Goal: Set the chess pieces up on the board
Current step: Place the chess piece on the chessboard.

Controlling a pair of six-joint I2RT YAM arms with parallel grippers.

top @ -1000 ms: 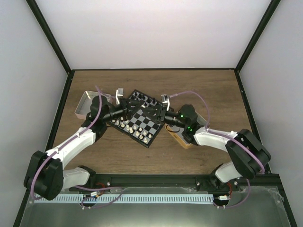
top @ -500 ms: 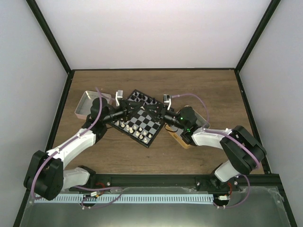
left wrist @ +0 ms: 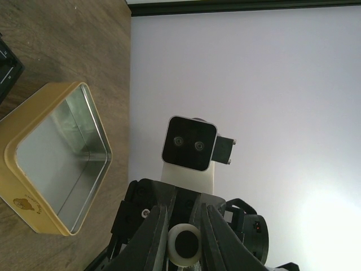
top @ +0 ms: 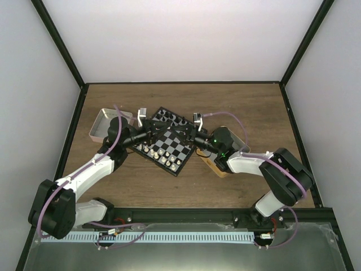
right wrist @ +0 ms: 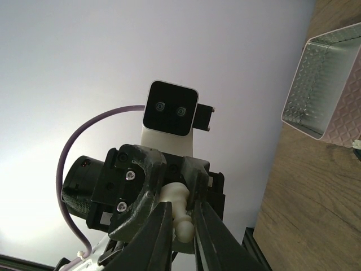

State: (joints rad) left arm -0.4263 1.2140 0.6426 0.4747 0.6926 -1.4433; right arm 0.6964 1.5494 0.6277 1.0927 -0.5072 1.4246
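The black-and-grey board (top: pixel 169 149) lies at an angle mid-table. Cream-white chess pieces (top: pixel 151 149) stand along its near-left edge, black figures (top: pixel 169 117) along its far edge. My left gripper (top: pixel 163 134) and right gripper (top: pixel 181 135) meet tip to tip high above the board. Between them is one cream-white piece. In the left wrist view its round base (left wrist: pixel 172 245) sits between my left gripper's (left wrist: pixel 183 212) fingers. In the right wrist view its head (right wrist: pixel 185 228) sits between my right gripper's (right wrist: pixel 181 204) fingers. Both pairs of jaws are closed against it.
A pink tin (top: pixel 104 124) stands left of the board and shows in the right wrist view (right wrist: pixel 327 84). A yellow tin (top: pixel 225 164) stands right of the board under the right arm and shows empty in the left wrist view (left wrist: pixel 56 164). Black frame posts bound the table.
My right gripper has moved a little left towards the left gripper over the board. The left arm has hardly moved.
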